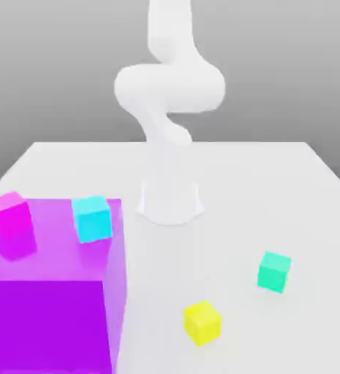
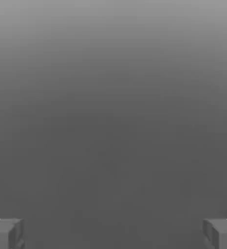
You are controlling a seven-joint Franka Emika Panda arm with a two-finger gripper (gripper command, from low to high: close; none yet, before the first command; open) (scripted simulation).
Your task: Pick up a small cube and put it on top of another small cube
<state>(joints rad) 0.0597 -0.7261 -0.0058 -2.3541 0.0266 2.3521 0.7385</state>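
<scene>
The teal-green small cube (image 1: pixel 273 271) rests on the white tabletop (image 1: pixel 275 190) toward the exterior view's right, untouched. The yellow cube (image 1: pixel 202 322), which serves as the stacking base, sits on the same tabletop nearer the camera and toward the exterior view's left of the teal-green one; the 2 cubes are apart, with bare surface between them.

A large purple block (image 1: pixel 49 314) occupies the exterior view's lower left. It carries 2 distractors on its top face: a small magenta cube (image 1: pixel 11 223) and a cyan cube (image 1: pixel 92 218). Neither belongs to the task.

The arm (image 1: pixel 169 95) stands upright behind the cubes, its base on the tabletop. In the hand view the gripper (image 2: pixel 113 233) has its fingers (image 2: pixel 6 233) spread wide, 1 at each edge of the picture, with nothing between them.

Step in hand: the approach, judged not yet begun, since no cube is lifted or contacted.

Next move, as a judgement: bring the hand above the teal-green cube, align the fingers with 2 opposite faces, descend with the fingers spread, and pinch. The cube appears slightly rotated on the tabletop, so a wrist turn is probably required before descent.
</scene>
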